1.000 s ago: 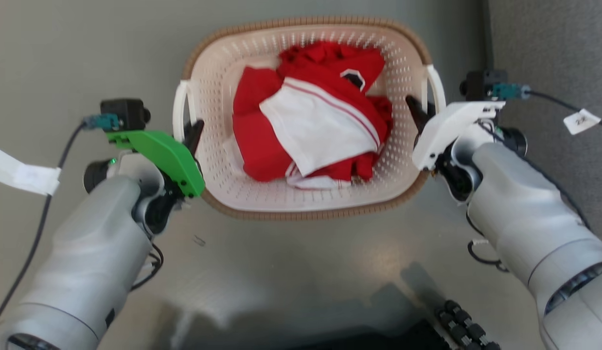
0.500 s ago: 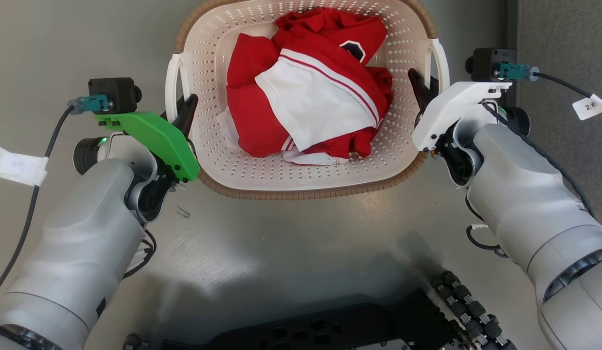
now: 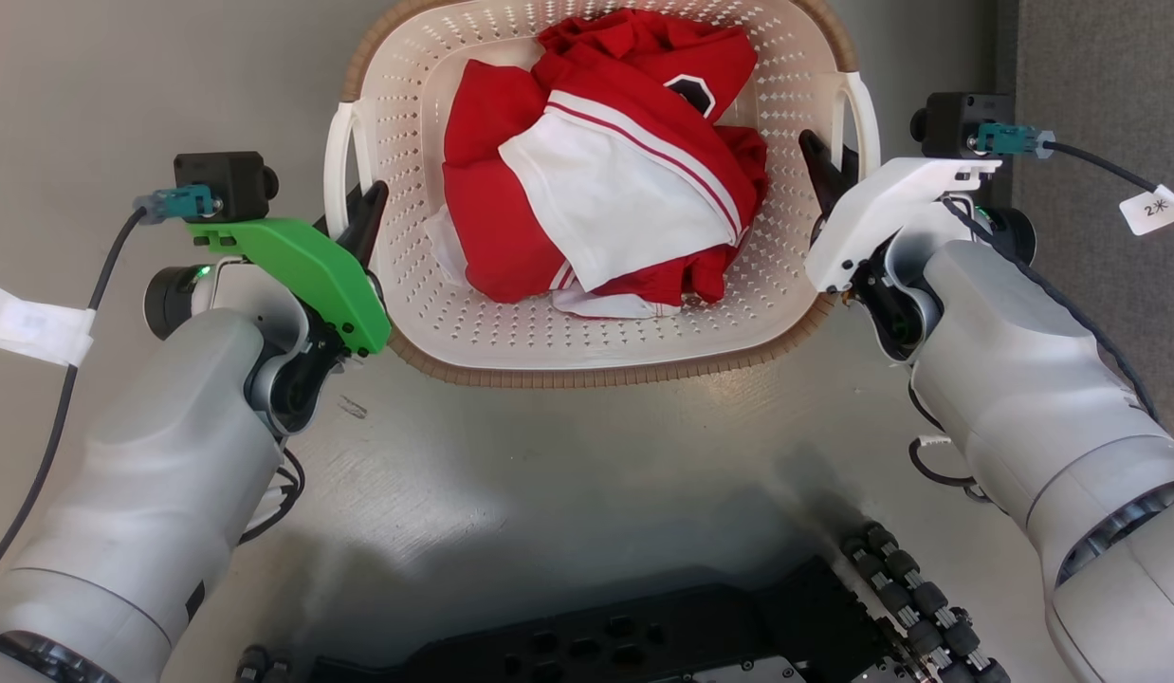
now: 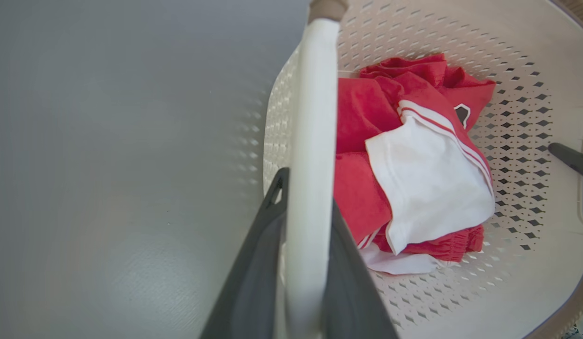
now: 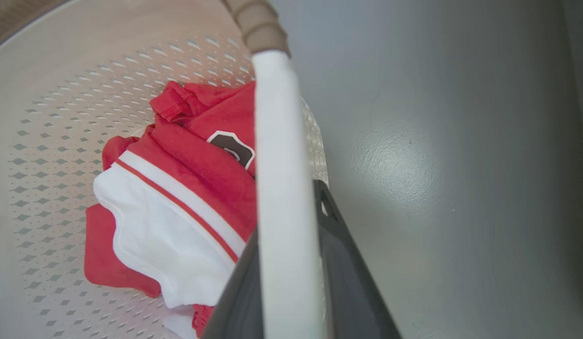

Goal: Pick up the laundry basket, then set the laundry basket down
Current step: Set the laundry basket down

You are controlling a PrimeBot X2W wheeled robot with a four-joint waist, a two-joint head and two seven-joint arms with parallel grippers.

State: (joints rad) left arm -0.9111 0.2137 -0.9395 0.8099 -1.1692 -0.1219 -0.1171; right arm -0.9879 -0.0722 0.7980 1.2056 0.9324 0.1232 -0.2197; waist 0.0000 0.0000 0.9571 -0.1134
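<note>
The laundry basket (image 3: pixel 596 372), cream with perforated walls and a brown woven-look rim, hangs between my two arms over the grey floor. Red and white clothes (image 3: pixel 606 161) lie piled inside it. My left gripper (image 3: pixel 359 213) is shut on the basket's left white handle (image 4: pixel 312 141), one dark finger on each side of the bar. My right gripper (image 3: pixel 824 166) is shut the same way on the right white handle (image 5: pixel 277 165). I cannot tell whether the basket's bottom touches the floor.
My dark wheeled base (image 3: pixel 644 636) and its roller wheel (image 3: pixel 919 607) sit at the bottom of the head view. A darker grey strip (image 3: pixel 1099 57) runs along the right. Tagged cables (image 3: pixel 1151 209) trail from both wrists.
The whole head view has shifted, so the camera moved: basket and arms now sit higher in it and more of my base has come into sight. Both grippers remain shut on the handles.
</note>
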